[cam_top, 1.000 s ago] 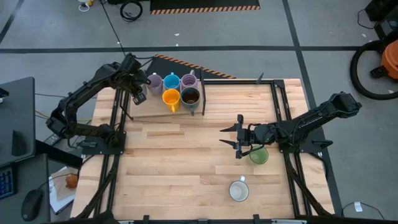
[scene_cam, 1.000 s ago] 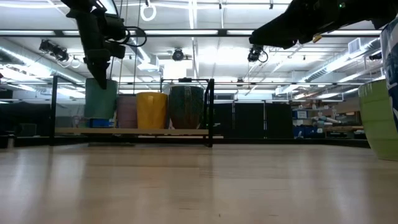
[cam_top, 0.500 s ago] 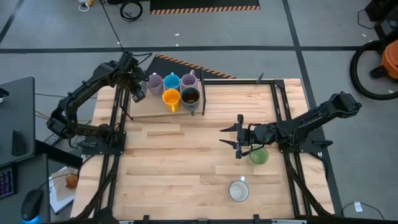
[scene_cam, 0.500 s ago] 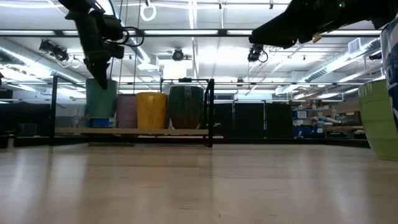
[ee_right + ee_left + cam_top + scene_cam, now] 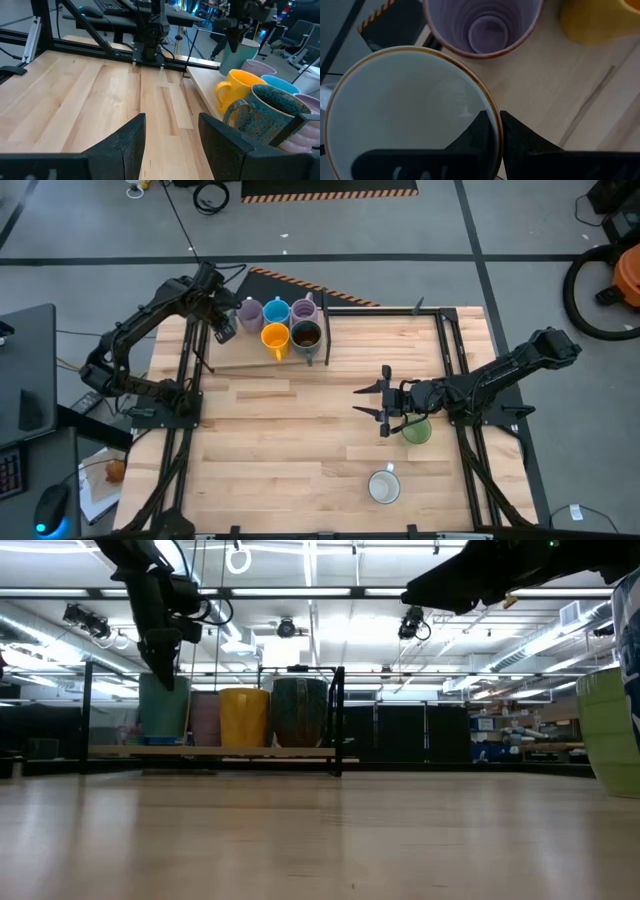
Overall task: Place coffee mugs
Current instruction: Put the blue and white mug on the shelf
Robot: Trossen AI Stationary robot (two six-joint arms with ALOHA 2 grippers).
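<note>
Both arms matte black, slim jointed links on black bases bolted to the black rail frame. Left gripper [image 5: 222, 330]: boxy black wrist, flat tapered fingers [image 5: 480, 135]. Right gripper [image 5: 384, 401]: two wedge-shaped black fingers [image 5: 122, 145], smooth faces.

the left gripper [image 5: 222, 330] sits at the far-left end of the raised board [image 5: 235, 352], pinching the rim of a mug [image 5: 405, 110]. five more mugs [image 5: 277, 325] cluster just beside it. the right gripper [image 5: 385, 400] hovers mid-table, one mug [image 5: 416, 430] partly under its wrist, another [image 5: 383, 486] nearer the front edge.
</note>
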